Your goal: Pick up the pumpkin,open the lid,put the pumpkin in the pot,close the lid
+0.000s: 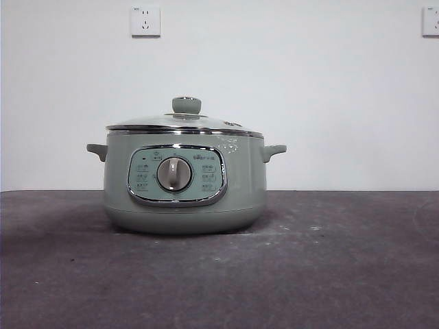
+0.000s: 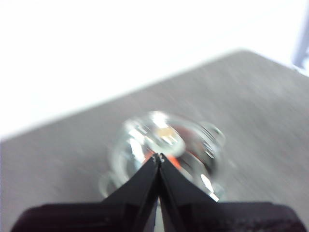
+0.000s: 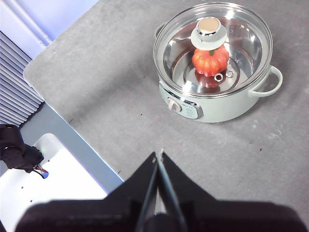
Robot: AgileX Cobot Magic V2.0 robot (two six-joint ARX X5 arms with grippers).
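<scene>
The sage-green pot (image 1: pixel 184 181) stands on the grey table with its glass lid (image 1: pixel 185 123) seated on the rim, knob (image 1: pixel 186 105) on top. Through the glass, the right wrist view shows the orange pumpkin (image 3: pixel 211 60) lying inside the pot (image 3: pixel 212 104) under the lid (image 3: pixel 217 46). My right gripper (image 3: pixel 158 153) hangs shut and empty well away from the pot, above the table. My left gripper (image 2: pixel 158 156) is also shut and empty, high above the lid (image 2: pixel 166 145), whose picture is blurred; orange of the pumpkin (image 2: pixel 175 162) shows beneath it.
Two wall sockets (image 1: pixel 145 20) sit on the white wall behind. In the right wrist view the table's edge (image 3: pixel 72 130) runs beside a white surface (image 3: pixel 43 183) with a dark cable part on it.
</scene>
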